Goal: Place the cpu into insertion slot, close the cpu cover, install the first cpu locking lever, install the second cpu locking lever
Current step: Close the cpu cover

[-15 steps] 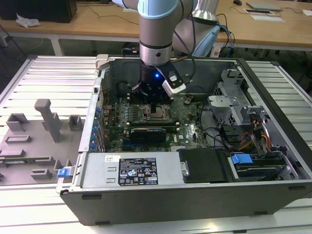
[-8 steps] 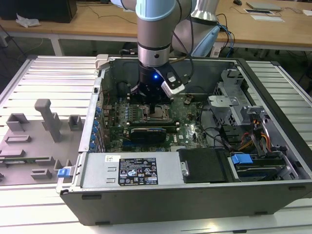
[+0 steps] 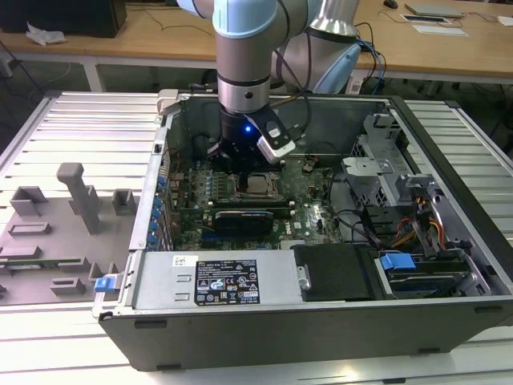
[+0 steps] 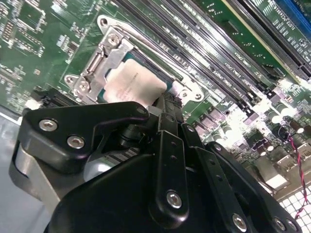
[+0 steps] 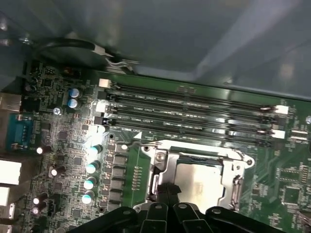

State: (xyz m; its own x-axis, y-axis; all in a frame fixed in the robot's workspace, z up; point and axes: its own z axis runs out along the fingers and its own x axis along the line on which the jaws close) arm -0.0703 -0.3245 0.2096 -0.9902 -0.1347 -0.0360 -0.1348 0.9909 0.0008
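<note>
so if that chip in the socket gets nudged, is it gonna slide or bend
Probably stiff: the chip shows a flat metal top with no sag. It likely won't slide, since the metal frame sits around its edges. Being thin and smooth, it would probably be slippery and awkward to pinch by its sides.

Robotics lab/workshop vibe: robot arm [image 3: 244, 72], opened desktop PC case [image 3: 321, 325] around gripper [image 3: 243, 167], slotted aluminium bench [image 3: 88, 128] underneath, grey jig blocks [image 3: 80, 192] off toward exterior view's left, wooden desks [image 3: 160, 36] beyond.
</note>
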